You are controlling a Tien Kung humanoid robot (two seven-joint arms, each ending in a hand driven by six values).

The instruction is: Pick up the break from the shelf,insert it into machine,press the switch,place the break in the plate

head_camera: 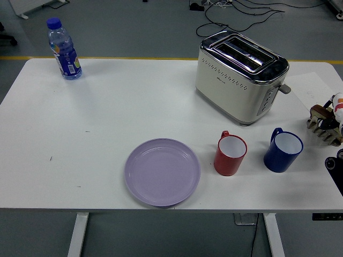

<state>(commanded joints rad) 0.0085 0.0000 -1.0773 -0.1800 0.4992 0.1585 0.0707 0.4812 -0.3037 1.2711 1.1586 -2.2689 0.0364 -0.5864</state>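
Only a sliver of the right arm [335, 168] showed at the table's right edge: a black, rounded joint with a small circular fitting on its face, most of the rest cut off by the frame; part of the hand could be made out

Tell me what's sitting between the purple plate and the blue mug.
The red mug stands between the purple plate and the blue mug, as the head view shows.

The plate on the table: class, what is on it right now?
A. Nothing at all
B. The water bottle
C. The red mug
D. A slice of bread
A. The lilac plate shows only its bare surface; the red mug stands on the table to its right, apart from it.
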